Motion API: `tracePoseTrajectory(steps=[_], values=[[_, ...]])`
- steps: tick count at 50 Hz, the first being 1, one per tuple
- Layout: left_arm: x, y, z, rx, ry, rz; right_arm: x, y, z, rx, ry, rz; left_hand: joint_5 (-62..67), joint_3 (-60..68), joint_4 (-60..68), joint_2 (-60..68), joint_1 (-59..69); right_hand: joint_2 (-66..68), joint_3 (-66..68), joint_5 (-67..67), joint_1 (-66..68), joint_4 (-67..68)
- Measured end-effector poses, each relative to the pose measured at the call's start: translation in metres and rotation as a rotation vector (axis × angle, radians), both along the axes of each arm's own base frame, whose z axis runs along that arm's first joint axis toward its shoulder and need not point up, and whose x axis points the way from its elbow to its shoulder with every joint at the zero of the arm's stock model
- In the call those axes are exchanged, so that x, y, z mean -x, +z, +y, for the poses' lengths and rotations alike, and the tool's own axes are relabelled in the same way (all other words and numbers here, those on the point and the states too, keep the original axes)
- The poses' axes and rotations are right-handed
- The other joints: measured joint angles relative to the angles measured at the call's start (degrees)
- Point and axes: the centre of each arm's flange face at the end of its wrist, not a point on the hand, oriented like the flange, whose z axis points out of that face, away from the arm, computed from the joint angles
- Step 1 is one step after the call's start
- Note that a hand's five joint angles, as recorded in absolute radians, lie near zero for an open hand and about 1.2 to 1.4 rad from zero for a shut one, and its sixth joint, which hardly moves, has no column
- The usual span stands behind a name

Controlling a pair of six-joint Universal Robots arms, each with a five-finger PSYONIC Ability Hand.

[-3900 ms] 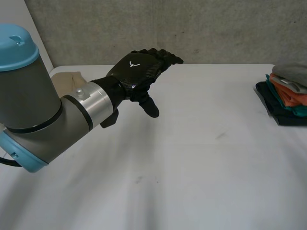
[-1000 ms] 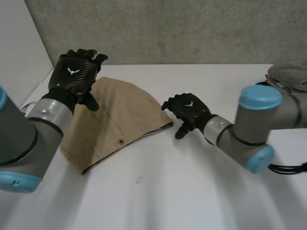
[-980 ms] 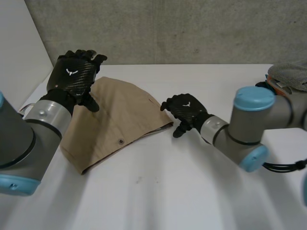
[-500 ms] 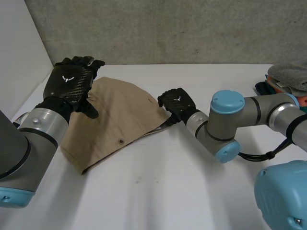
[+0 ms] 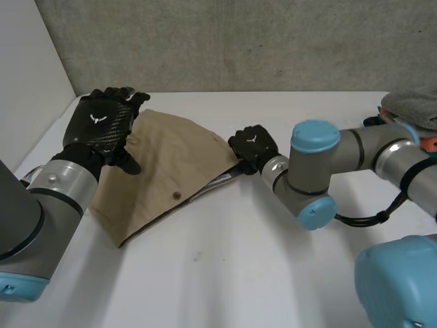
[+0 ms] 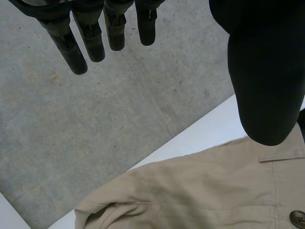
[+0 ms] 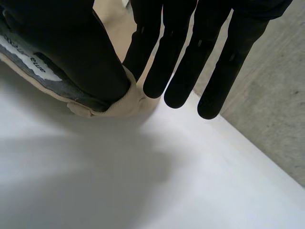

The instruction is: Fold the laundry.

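1. Head view:
   - A tan garment [image 5: 171, 164] lies spread on the white surface [image 5: 225, 273], toward the robot's left side.
   - The left hand [image 5: 102, 126] hangs over the garment's left edge, its fingers released and straight.
   - The right hand [image 5: 254, 145] is at the garment's right corner and touches it.
   - A stack of folded clothes [image 5: 410, 113] sits at the far right of the surface, well apart from the garment.

2. Left wrist view:
   - The left hand [image 6: 259, 62] has its fingers [image 6: 71, 47] straight and set apart from the thumb, grasping nothing.
   - The tan garment [image 6: 205, 191] lies below the palm, apart from the hand.
   - A button [image 6: 298, 218] shows on the garment beside a seam, on the thumb's side.
   - A grey wall [image 6: 71, 133] stands beyond the edge of the surface.

3. Right wrist view:
   - The thumb of the right hand [image 7: 62, 43] lies on the garment's corner [image 7: 112, 102], over a grey inner band carrying a label [image 7: 28, 55].
   - The fingers [image 7: 181, 62] run straight past the corner.
   - The cloth appears nipped between thumb and fingers, though the contact behind the thumb is hidden.
   - Bare surface [image 7: 119, 181] lies beneath.
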Motion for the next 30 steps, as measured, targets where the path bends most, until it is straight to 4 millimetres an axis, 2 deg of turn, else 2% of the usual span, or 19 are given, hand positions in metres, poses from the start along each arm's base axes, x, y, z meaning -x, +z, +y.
tracePoseTrajectory(steps=[4, 6, 7, 8, 9, 10, 13, 14, 16, 17, 19, 22, 24, 28, 30], values=[[-0.001, 0.003, -0.001, 0.009, 0.004, 0.003, 0.015, 0.03, 0.009, 0.005, -0.013, 0.002, 0.0, 0.0, 0.0, 0.0, 0.0, 0.0, 0.0, 0.0, 0.0, 0.0], [-0.003, 0.006, -0.003, 0.019, 0.011, 0.007, 0.035, 0.051, 0.011, 0.013, -0.037, 0.005, 0.0, 0.0, 0.0, 0.0, 0.0, 0.0, 0.0, 0.0, 0.0, 0.02], [-0.003, 0.007, -0.003, 0.02, 0.013, 0.007, 0.039, 0.054, 0.011, 0.015, -0.041, 0.005, 0.0, 0.0, 0.0, 0.0, 0.0, 0.0, 0.0, 0.0, 0.0, 0.02], [-0.005, 0.008, -0.004, 0.024, 0.018, 0.008, 0.056, 0.064, 0.008, 0.024, -0.067, 0.005, 0.0, 0.0, 0.0, 0.0, 0.0, 0.0, 0.03, 0.0, 0.0, 0.02], [-0.005, 0.008, -0.005, 0.025, 0.021, 0.009, 0.063, 0.068, 0.006, 0.029, -0.079, 0.004, -0.01, 0.0, 0.0, 0.0, 0.0, 0.0, 0.06, 0.0, 0.0, 0.03], [-0.007, 0.009, -0.006, 0.027, 0.026, 0.009, 0.081, 0.077, 0.0, 0.043, -0.11, 0.001, 0.0, 0.0, 0.0, 0.0, 0.0, 0.0, 0.11, 0.0, 0.0, 0.06], [-0.01, 0.009, -0.007, 0.027, 0.035, 0.008, 0.114, 0.09, -0.016, 0.081, -0.18, -0.004, 0.0, 0.0, 0.0, 0.0, 0.0, 0.0, 0.25, 0.3, 0.0, 0.22], [-0.01, 0.009, -0.007, 0.027, 0.036, 0.008, 0.118, 0.092, -0.018, 0.087, -0.189, -0.005, 0.0, 0.0, 0.0, 0.0, 0.0, 0.0, 0.25, 0.3, 0.0, 0.24], [-0.011, 0.008, -0.008, 0.023, 0.041, 0.005, 0.148, 0.099, -0.04, 0.131, -0.263, -0.001, 0.0, 0.0, 0.0, 0.0, 0.0, 0.0, 0.25, 0.31, 0.0, 0.24], [-0.011, 0.008, -0.008, 0.022, 0.041, 0.005, 0.155, 0.1, -0.047, 0.143, -0.282, 0.002, 0.0, 0.0, 0.0, 0.0, 0.0, 0.0, 0.25, 0.3, 0.0, 0.24], [-0.012, 0.006, -0.008, 0.017, 0.041, 0.001, 0.185, 0.101, -0.076, 0.193, -0.355, 0.027, 0.0, 0.0, 0.0, 0.0, 0.0, 0.0, 0.25, 0.54, 0.0, 0.24], [-0.011, 0.003, -0.009, 0.011, 0.037, -0.004, 0.204, 0.095, -0.101, 0.235, -0.4, 0.058, 0.0, 0.0, 0.0, 0.0, 0.0, -0.37, -0.21, 0.52, -0.05, -0.26], [-0.009, -0.001, -0.012, 0.0, 0.032, -0.01, 0.21, 0.089, -0.115, 0.259, -0.418, 0.077, 0.0, 0.0, 0.0, 0.0, 0.0, -10.88, -10.92, -9.66, -8.5, -11.21], [-0.003, -0.012, -0.018, -0.028, 0.015, -0.026, 0.214, 0.075, -0.136, 0.291, -0.456, 0.104, 0.0, 0.0, 0.0, 0.0, 0.0, -49.25, -48.74, -48.25, -46.48, -49.12], [0.001, -0.018, -0.022, -0.042, 0.004, -0.034, 0.212, 0.071, -0.138, 0.29, -0.48, 0.114, 0.0, 0.0, 0.0, 0.0, 0.0, -54.27, -54.32, -53.17, -51.24, -54.64]])
